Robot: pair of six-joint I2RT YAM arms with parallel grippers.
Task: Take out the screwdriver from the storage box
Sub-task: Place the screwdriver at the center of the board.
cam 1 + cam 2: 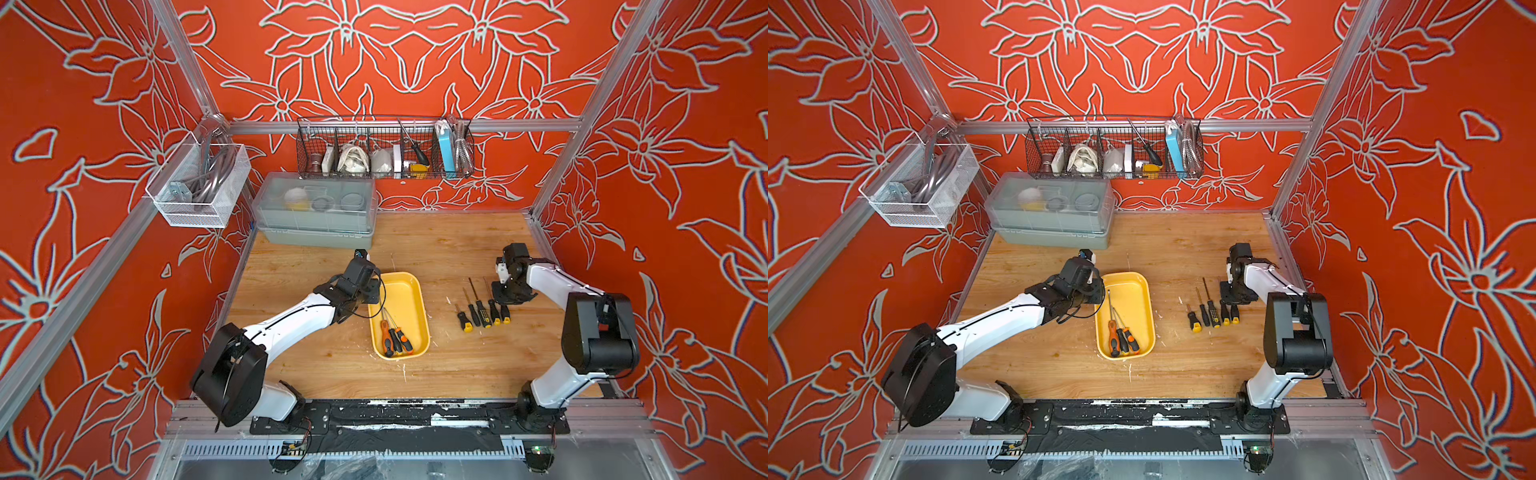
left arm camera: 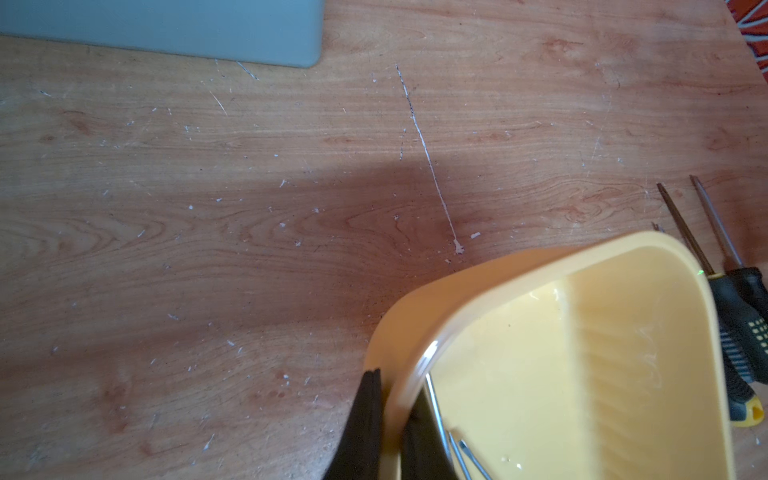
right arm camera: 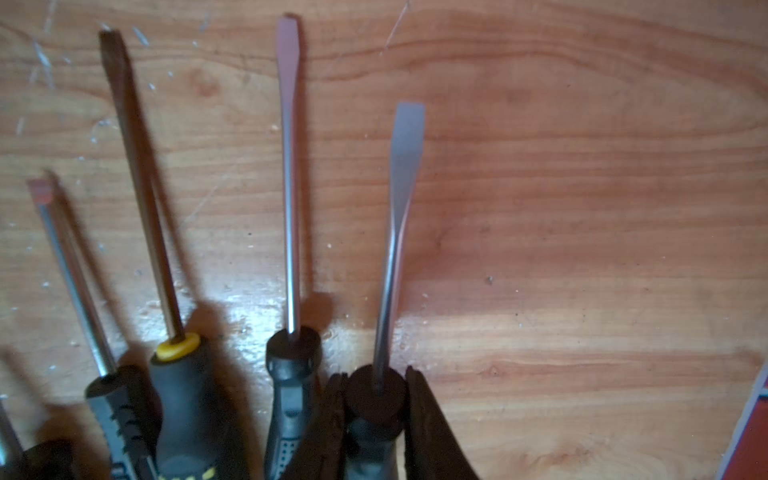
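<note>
Three orange-and-black screwdrivers (image 1: 395, 338) lie in the near end of the storage box (image 1: 405, 291), a shallow yellow tray in the middle of the worktop (image 1: 457, 370). They lie side by side along the tray's length, handles toward the robot's base and thin shafts pointing toward the back wall.

The left hand (image 1: 372, 296) is right at the tray. In the left wrist view its dark fingers (image 2: 368, 415) pinch the tray's side wall, one outside and one inside, closed tight on the rim. It is much the nearer hand, but it seems taken up with steadying the tray.

The right hand (image 3: 376, 384) is well apart, off to the tray's right, at the end of a row of black-and-yellow screwdrivers (image 1: 478, 316) on the worktop. Its jaws stand narrow, gripping the handle of a black-handled flat-blade screwdriver (image 3: 405, 166), whose blade points away from the robot like its neighbours. Whether that tool rests on the wood or hangs just above it cannot be told.

For another pick, the right hand would likely have to let go and travel left — the orange handles lie to its left and a little nearer the base.
</note>
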